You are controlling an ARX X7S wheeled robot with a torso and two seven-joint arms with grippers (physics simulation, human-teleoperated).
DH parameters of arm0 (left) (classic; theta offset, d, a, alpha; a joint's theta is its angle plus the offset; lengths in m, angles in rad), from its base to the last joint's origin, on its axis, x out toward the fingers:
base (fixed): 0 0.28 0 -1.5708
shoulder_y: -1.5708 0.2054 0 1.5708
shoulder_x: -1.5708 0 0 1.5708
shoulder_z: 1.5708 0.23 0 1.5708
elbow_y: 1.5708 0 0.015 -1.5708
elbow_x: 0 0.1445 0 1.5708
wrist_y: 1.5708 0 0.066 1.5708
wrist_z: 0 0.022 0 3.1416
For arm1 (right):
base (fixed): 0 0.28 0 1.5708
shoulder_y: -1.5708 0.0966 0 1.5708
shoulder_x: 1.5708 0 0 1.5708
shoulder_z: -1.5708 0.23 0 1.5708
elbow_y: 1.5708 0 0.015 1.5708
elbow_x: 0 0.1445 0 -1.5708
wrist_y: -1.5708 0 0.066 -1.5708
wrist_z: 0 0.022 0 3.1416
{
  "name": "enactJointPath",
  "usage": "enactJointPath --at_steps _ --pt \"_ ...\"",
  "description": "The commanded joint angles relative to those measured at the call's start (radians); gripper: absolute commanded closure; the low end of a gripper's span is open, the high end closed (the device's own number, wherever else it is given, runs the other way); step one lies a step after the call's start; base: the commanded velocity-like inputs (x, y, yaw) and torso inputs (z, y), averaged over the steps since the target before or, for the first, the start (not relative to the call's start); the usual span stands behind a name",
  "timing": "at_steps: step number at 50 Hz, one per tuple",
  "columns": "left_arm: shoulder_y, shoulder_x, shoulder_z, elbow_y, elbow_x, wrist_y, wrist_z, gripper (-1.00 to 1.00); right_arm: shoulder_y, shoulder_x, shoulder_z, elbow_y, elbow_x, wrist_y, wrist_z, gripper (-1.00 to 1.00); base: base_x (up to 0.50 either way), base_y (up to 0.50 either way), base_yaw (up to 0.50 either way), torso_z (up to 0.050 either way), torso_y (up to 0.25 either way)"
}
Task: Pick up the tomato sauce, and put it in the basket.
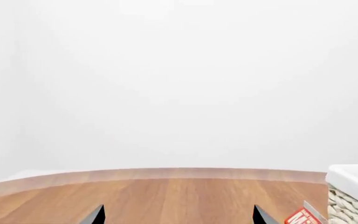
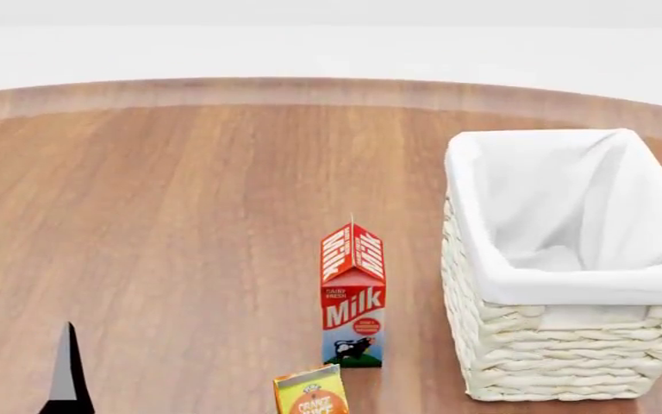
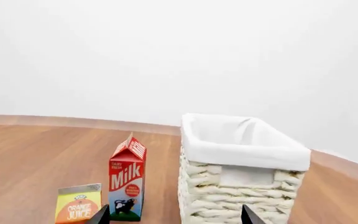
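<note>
Tomato sauce can does not show in any view, so its place cannot be told. Basket (image 2: 561, 285) stands upright on the wooden surface (image 2: 170, 224) at the head view's right, white cloth lining folded over the wicker rim, its near bottom corner close to the frame edge. Milk carton (image 2: 353, 297) stands upright just beside the basket's left wall, a narrow gap between them. Orange juice carton (image 2: 310, 392) sits nearer the robot, just in front of the milk, its lower part cut off by the frame edge. Left gripper (image 1: 177, 215) shows only two dark tips at the wrist view's edge, well apart, so jaws open, nothing between them; a corner of the milk carton and of the basket are clipped beside it. One dark tip also pokes into the head view lower left. Right gripper (image 3: 175, 215) likewise only two tips, spread, jaws open and holding nothing, facing the basket's front wall with the milk and juice cartons beside it.
</note>
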Motion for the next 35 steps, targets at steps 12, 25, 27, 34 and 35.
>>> enactJointPath --at_steps 12,25,27,34,35 --pt "0.000 -0.014 0.020 -0.008 -0.001 0.007 -0.016 -1.00 -0.095 0.311 -0.243 0.221 0.036 -0.252 0.391 -1.00 0.00 0.00 0.00 0.000 0.000" --pt "-0.005 -0.026 0.034 -0.014 -0.008 0.006 -0.031 -1.00 -0.036 0.269 -0.298 0.373 0.057 -0.294 0.364 -1.00 0.00 0.00 0.00 0.000 0.000" --pt "-0.005 -0.028 0.035 -0.013 -0.011 0.007 -0.034 -1.00 -0.031 0.265 -0.306 0.385 0.059 -0.297 0.359 -1.00 0.00 0.00 0.00 0.000 0.000" --pt "-0.006 -0.035 0.043 -0.020 -0.012 0.013 -0.043 -1.00 -0.007 0.250 -0.329 0.435 0.068 -0.310 0.347 -1.00 0.00 0.00 0.00 0.000 0.000" --pt "-0.006 -0.036 0.044 -0.020 -0.013 0.014 -0.044 -1.00 -0.008 0.250 -0.331 0.435 0.069 -0.310 0.347 -1.00 0.00 0.00 0.00 0.000 0.000"
